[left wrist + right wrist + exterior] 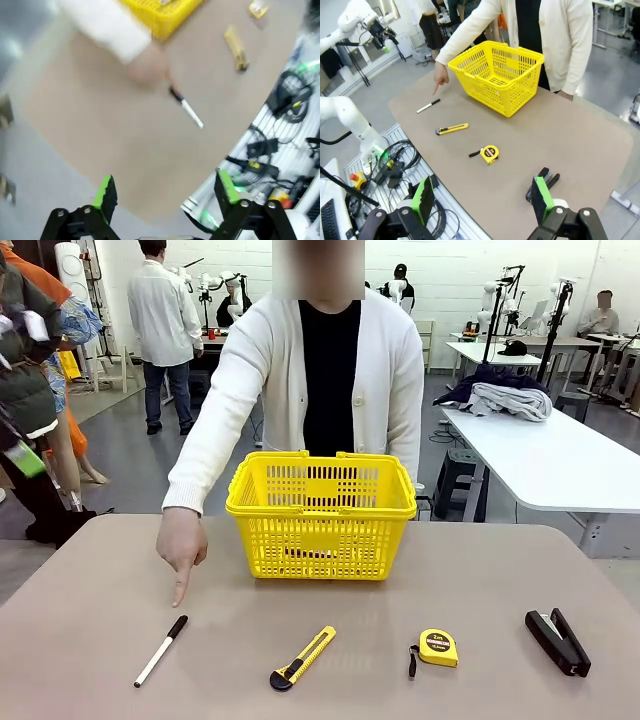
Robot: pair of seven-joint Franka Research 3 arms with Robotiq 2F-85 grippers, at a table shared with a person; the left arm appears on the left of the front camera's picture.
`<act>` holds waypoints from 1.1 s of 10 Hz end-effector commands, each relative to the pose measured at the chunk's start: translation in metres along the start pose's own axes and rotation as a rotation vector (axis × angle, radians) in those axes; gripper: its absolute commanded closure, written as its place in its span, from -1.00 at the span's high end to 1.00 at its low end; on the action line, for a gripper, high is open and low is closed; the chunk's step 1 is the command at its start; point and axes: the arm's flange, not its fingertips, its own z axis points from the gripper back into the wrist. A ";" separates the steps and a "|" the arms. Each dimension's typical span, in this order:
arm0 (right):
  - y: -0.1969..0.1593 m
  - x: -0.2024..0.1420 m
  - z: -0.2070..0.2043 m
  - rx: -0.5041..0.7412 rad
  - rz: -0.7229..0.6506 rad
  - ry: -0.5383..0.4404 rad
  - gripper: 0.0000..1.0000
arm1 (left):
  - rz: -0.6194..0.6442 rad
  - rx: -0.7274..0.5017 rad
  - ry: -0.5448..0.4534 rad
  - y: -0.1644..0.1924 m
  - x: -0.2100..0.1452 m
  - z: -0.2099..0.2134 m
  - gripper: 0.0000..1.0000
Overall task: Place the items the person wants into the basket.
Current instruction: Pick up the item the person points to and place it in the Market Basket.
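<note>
Person in a white cardigan over a black top (385,380) stands at the far side of the tan worktop (90,610). The person's hand (182,543) points its index finger down, the tip just short of the black end of the white marker with a black cap (161,650). The marker lies flat at front-left, angled, cap end toward the finger. The yellow plastic lattice basket (320,540) sits upright at far centre, just beside the hand, handles folded down.

Front row to the marker's right, all apart from one another:
- yellow-and-black utility knife (302,658)
- round yellow-and-black tape measure (437,648)
- black stapler (558,641)

Left gripper (166,189): jaws spread wide, nothing between them, up off the worktop, marker well ahead of it. Right gripper (482,199): jaws spread wide, empty, above the near edge, with the stapler far below on the worktop.
</note>
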 end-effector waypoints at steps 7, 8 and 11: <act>0.000 0.000 -0.001 0.016 0.011 -0.007 1.00 | 0.139 0.063 0.171 -0.059 0.015 -0.101 1.00; 0.000 0.000 -0.001 0.016 0.011 -0.007 1.00 | 0.139 0.063 0.171 -0.059 0.015 -0.101 1.00; 0.000 0.000 -0.001 0.016 0.011 -0.007 1.00 | 0.139 0.063 0.171 -0.059 0.015 -0.101 1.00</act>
